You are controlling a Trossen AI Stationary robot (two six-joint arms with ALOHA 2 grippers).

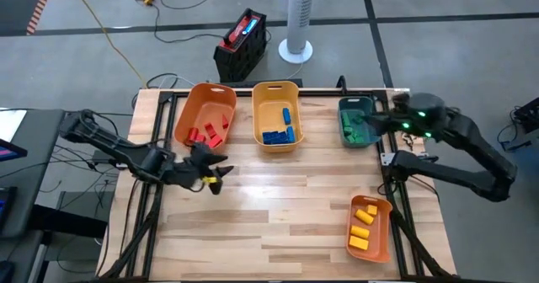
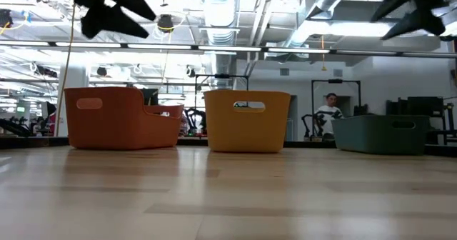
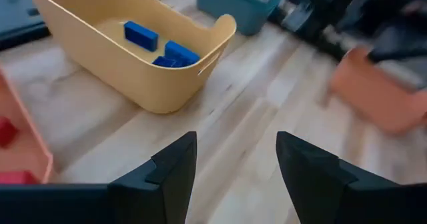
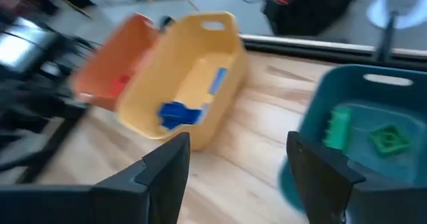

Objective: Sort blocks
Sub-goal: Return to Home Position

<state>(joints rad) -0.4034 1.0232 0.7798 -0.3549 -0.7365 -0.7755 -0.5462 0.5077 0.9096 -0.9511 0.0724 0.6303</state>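
Note:
The blocks lie sorted in four bins. Red blocks [image 1: 210,131] lie in the orange bin [image 1: 192,106], blue blocks [image 1: 278,135] in the yellow bin [image 1: 275,89], green blocks [image 4: 387,139] in the teal bin [image 1: 357,105], and yellow blocks [image 1: 364,224] in a second orange bin [image 1: 381,248]. My left gripper [image 1: 217,172] hangs open above the bare table, on the near side of the first orange bin; in the left wrist view nothing lies between its fingers [image 3: 237,141]. My right gripper [image 1: 381,123] is open and empty [image 4: 239,141], raised by the teal bin's right side.
Three bins stand in a row along the far edge, and the fourth sits near the table's right near corner. Bare wood [image 1: 286,199] stretches across the middle and near left. Both arms [image 2: 114,11] hang high above the tabletop. A person [image 2: 330,111] is in the room far behind.

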